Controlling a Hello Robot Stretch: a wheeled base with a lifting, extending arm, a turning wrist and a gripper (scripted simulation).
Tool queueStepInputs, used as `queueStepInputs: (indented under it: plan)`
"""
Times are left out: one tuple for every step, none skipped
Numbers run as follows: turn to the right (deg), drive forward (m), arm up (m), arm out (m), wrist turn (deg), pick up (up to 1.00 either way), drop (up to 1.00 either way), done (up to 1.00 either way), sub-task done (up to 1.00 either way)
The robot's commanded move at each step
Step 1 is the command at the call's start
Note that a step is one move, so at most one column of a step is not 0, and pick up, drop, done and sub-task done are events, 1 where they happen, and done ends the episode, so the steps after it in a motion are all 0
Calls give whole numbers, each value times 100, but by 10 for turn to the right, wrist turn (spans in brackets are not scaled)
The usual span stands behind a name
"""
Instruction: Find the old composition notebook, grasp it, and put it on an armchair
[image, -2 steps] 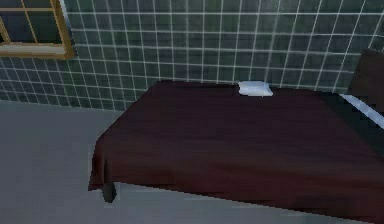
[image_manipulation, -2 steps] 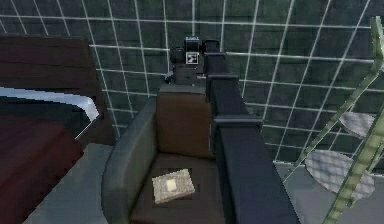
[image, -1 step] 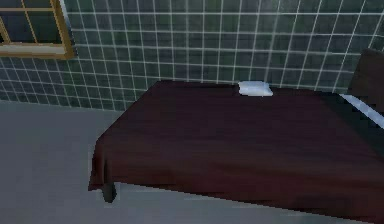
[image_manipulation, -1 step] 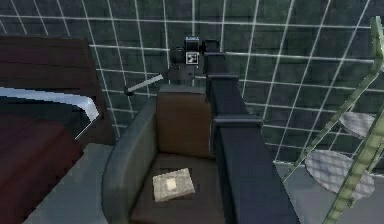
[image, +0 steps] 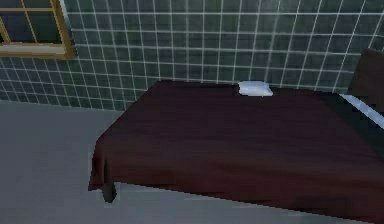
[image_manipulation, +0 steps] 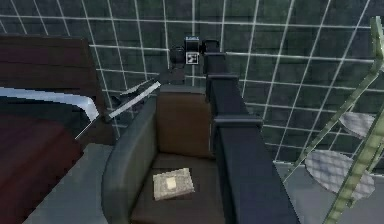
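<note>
A dark armchair (image_manipulation: 150, 150) stands in the middle of the arm side view, against the tiled wall. On its seat lies a flat, pale tan, book-like thing (image_manipulation: 172, 184). The arm's dark bar rises over the chair's right armrest. At its far end the gripper (image_manipulation: 184, 48) shows small and dark above the chair's back, in front of the wall. I cannot make out its fingers, so I cannot tell whether it holds anything.
A bed (image: 250, 140) with a dark maroon cover and a white pillow (image: 255, 89) spans the forward view; a wooden-framed window (image: 35, 30) is at upper left. The bed (image_manipulation: 40, 110) reappears left of the armchair. A pale green tiered stand (image_manipulation: 345, 160) stands at the right.
</note>
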Motion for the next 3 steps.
queueStepInputs:
  plan:
    - [0, 0, 0, 0, -360, 0, 0, 0, 0]
    - [0, 0, 0, -40, 0, 0, 0, 0, 0]
    - [450, 0, 0, 0, 0, 0, 0, 0, 0]
